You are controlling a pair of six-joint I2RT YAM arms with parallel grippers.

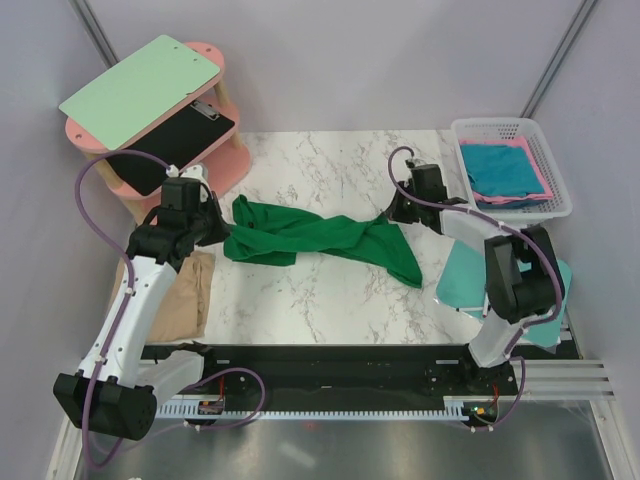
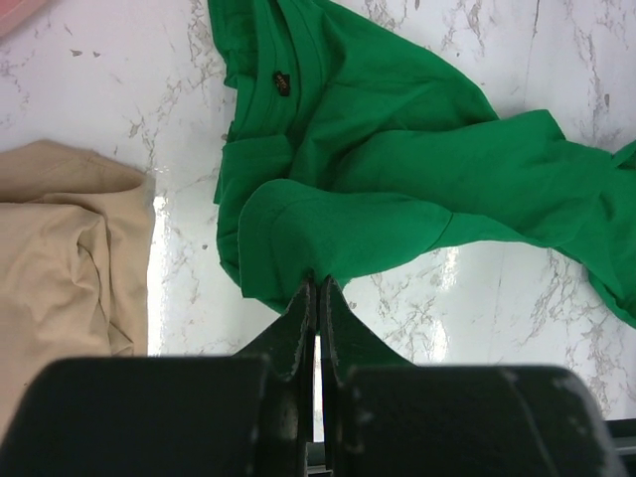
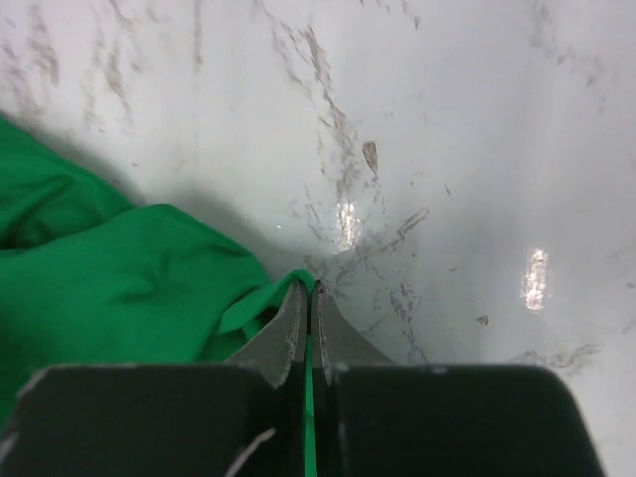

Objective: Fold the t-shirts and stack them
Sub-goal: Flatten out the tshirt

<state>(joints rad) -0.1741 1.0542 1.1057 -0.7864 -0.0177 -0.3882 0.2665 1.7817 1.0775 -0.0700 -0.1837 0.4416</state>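
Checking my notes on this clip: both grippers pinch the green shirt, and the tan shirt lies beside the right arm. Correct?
No. The tan shirt lies beside the left arm, per the top external view. The left gripper and right gripper do pinch the green shirt.

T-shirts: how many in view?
4: dark green cloth shirt crumpled on the marble table, pinched by left gripper and right gripper; tan-beige cloth shirt at its left edge; folded teal-blue shirt atop a pink shirt in the white plastic basket. Others may be hidden underneath.
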